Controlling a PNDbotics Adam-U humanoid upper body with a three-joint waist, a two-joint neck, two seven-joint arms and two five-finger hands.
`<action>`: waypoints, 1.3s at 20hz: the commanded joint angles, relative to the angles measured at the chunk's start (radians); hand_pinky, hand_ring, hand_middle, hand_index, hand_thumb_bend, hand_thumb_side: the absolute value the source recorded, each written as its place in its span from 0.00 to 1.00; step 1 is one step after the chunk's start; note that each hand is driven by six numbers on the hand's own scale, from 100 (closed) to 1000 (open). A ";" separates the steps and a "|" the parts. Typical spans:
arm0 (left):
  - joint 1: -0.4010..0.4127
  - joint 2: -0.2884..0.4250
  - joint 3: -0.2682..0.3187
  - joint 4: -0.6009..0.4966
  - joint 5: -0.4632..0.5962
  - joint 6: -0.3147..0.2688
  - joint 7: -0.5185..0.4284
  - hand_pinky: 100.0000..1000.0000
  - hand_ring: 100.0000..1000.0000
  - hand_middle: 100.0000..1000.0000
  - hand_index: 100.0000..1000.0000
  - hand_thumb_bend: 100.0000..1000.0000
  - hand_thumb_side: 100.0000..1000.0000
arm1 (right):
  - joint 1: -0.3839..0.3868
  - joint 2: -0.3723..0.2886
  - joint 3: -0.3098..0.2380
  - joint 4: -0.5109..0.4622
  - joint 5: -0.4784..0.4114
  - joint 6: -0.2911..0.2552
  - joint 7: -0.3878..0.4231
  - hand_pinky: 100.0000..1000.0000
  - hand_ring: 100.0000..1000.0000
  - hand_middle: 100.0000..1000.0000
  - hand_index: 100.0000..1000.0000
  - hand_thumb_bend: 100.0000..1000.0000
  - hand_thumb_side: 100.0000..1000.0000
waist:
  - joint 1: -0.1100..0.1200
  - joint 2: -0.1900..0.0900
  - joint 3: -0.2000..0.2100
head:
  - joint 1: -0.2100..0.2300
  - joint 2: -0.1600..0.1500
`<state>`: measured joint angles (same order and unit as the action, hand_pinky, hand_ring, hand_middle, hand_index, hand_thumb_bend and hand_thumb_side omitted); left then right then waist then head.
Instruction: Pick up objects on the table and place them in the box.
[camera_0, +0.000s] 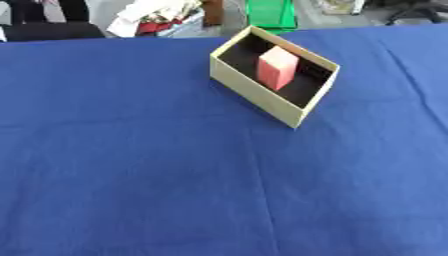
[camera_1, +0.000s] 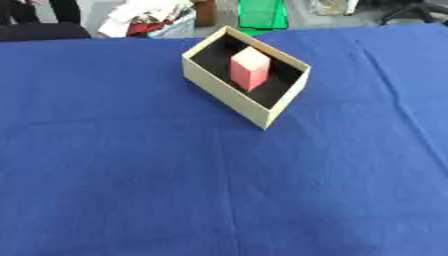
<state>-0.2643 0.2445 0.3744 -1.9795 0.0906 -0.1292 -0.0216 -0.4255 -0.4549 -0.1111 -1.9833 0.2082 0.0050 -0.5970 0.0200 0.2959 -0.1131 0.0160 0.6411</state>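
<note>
Here, in the left eye view, a blue cloth covers the tabletop (camera_0: 131, 175) from edge to edge, with a few soft creases running across it. A shallow cardboard box (camera_0: 254, 92) sits toward one o'clock from the middle of the picture, turned so that one corner aims down toward five o'clock. Its walls are pale tan and its inside is black. A pink block (camera_0: 278, 67) stands upright inside the box, on the black floor, roughly in the middle of the compartment, with its top rising to about the level of the rim. Beyond the far edge of the tabletop, at twelve o'clock, a green container (camera_0: 269, 14) stands on the floor, and at eleven o'clock lies a heap of white and red stuff (camera_0: 157, 17) that I cannot make out.

In the right eye view the same box (camera_1: 227, 95) appears a little nearer twelve o'clock, the pink block (camera_1: 249, 67) again standing within it, apart from the walls.

Neither hand shows in either view, so whether their fingers are spread or curled cannot be told.
</note>
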 joint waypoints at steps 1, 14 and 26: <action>-0.003 0.005 0.011 -0.020 0.007 -0.006 -0.006 0.74 0.69 0.71 0.91 0.05 0.91 | -0.007 -0.030 -0.013 -0.017 0.007 0.000 -0.006 0.73 0.73 0.78 0.77 0.00 0.84 | -0.001 -0.014 0.002 | -0.009 -0.009; 0.003 -0.008 0.015 -0.020 0.008 -0.045 -0.041 0.74 0.69 0.70 0.91 0.05 0.89 | -0.006 -0.032 -0.016 -0.017 0.011 0.005 -0.014 0.73 0.73 0.78 0.77 0.00 0.84 | -0.001 -0.012 0.007 | -0.030 -0.009; 0.008 -0.017 0.023 -0.020 0.007 -0.048 -0.049 0.75 0.69 0.70 0.90 0.04 0.89 | -0.005 -0.034 -0.018 -0.017 0.015 0.008 -0.020 0.73 0.73 0.78 0.77 0.00 0.84 | 0.001 -0.010 0.012 | -0.056 0.022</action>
<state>-0.2530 0.2187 0.3872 -1.9795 0.0962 -0.1751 -0.0678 -0.4225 -0.4562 -0.1173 -1.9833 0.2168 0.0134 -0.6131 0.0221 0.2999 -0.1020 -0.0378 0.6591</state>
